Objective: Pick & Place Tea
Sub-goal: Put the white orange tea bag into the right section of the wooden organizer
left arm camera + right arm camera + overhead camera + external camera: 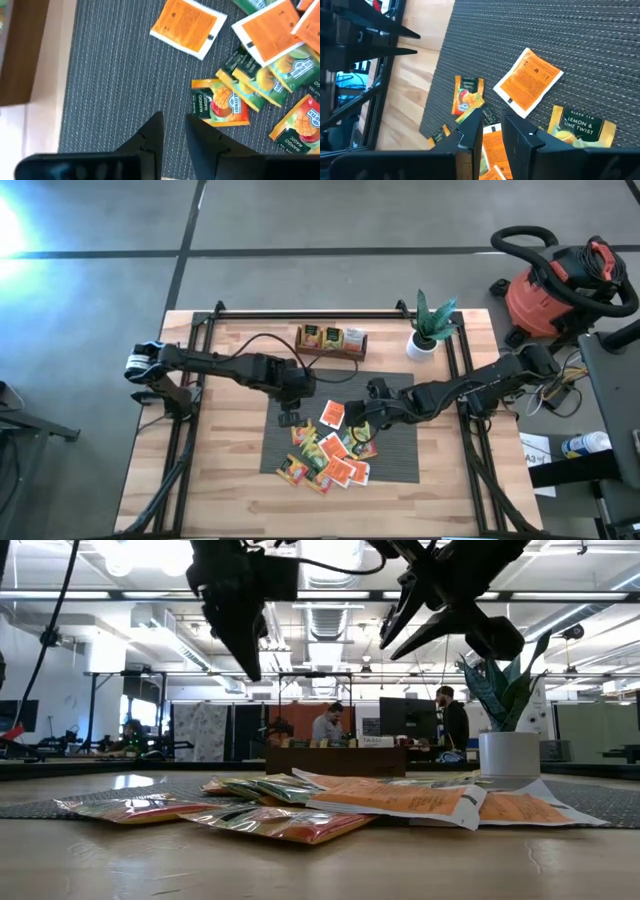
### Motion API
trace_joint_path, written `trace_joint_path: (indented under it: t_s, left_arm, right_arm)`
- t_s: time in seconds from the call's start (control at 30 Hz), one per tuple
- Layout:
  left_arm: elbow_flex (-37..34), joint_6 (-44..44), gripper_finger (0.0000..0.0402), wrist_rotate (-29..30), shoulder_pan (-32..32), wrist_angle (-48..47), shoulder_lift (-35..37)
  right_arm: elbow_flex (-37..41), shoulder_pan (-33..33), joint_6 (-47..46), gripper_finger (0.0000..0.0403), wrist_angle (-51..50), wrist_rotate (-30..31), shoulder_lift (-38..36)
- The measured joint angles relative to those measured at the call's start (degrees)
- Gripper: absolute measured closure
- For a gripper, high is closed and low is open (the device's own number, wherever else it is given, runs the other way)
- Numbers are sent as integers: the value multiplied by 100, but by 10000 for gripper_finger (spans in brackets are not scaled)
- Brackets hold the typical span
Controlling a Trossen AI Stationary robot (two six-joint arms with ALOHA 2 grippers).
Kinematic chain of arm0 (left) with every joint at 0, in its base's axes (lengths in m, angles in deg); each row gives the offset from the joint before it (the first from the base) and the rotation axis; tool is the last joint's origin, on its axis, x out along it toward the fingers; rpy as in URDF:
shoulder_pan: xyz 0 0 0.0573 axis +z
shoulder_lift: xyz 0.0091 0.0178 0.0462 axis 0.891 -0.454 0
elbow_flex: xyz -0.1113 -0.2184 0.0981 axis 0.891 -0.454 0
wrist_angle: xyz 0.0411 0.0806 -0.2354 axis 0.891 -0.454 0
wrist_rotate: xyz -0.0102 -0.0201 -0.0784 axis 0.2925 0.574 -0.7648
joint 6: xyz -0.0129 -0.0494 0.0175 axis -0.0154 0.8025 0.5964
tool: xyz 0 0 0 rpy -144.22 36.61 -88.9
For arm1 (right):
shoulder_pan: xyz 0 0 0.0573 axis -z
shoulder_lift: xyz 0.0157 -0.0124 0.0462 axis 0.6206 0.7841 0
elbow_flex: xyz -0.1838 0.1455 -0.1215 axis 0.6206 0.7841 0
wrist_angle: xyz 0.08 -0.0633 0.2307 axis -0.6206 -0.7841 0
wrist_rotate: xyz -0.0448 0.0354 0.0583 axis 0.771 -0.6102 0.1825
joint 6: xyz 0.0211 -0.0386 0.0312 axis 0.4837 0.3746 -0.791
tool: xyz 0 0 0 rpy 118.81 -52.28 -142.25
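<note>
Left gripper (174, 131), seen in its wrist view, is hanging over bare grey mat (110, 75) with its jaws narrowly parted and holding nothing. Right gripper (492, 131), in its own wrist view, is likewise standing narrow and empty above the tea sachets (330, 452). The high view is showing what neither wrist view does: both arms are reaching toward frame centre, the sachets are lying heaped at lower centre of the mat on the table (230, 510), and a wooden tray (330, 340) and potted plant (428, 330) are sitting at upper centre. The low view alone is revealing that both grippers are hovering clear above the pile, with people in the room beyond.
</note>
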Motion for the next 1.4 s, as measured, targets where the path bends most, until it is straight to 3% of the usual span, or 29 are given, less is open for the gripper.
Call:
trace_joint_path:
  t_s: [0.33,0.6,0.73,0.8,0.93,1.07,1.17,1.4]
  left_arm:
    - [-688,819,326,-5,-10,588,210]
    - [-696,1981,326,29,-1,1635,215]
    - [-696,2758,326,109,1,2438,215]
    - [-696,3274,326,171,0,2665,215]
    - [-696,4035,326,345,0,2729,215]
    - [-705,4728,326,491,-3,2696,215]
    - [-707,4794,326,504,-4,2698,215]
    - [-675,4252,326,-94,65,2700,234]
  right_arm:
    - [4,397,960,335,-29,-286,-2]
    - [7,1488,3695,335,-235,-2056,-2]
    - [7,1898,5023,335,-800,-3201,-22]
    - [9,1967,5525,335,-1174,-3479,-37]
    - [9,1982,6267,335,-1750,-3498,-85]
    - [11,1982,6500,335,-1659,-3459,-85]
    - [11,1981,6302,335,-1259,-3347,-124]
    - [11,1897,5823,335,-752,-2370,-332]
